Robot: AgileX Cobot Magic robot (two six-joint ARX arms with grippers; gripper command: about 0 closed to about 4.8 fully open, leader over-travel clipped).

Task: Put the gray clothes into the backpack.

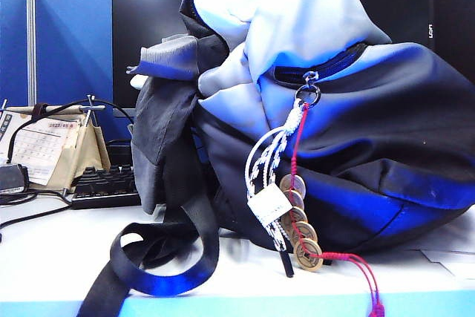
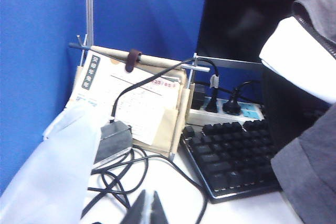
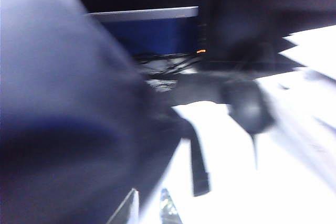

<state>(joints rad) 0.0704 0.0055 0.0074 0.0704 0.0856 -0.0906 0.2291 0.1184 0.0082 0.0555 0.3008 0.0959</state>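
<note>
Hanging limp at the left of the backpack [image 1: 356, 146], half out of its mouth: gray clothes [image 1: 159, 120], soft, light, best pinched at a fold. Left gripper [image 2: 148, 209] pressed closed, empty, by keyboard [image 2: 236, 153]. Right gripper [image 3: 149, 205] narrowly parted, empty, beside the bag.

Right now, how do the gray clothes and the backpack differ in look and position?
The gray clothes are dark gray with lighter gray parts; the backpack is pale above and dark navy below. The clothes hang limp down the backpack's left side, partly outside; the backpack sits bulging on the table. Both are soft fabric, touching each other.
</note>
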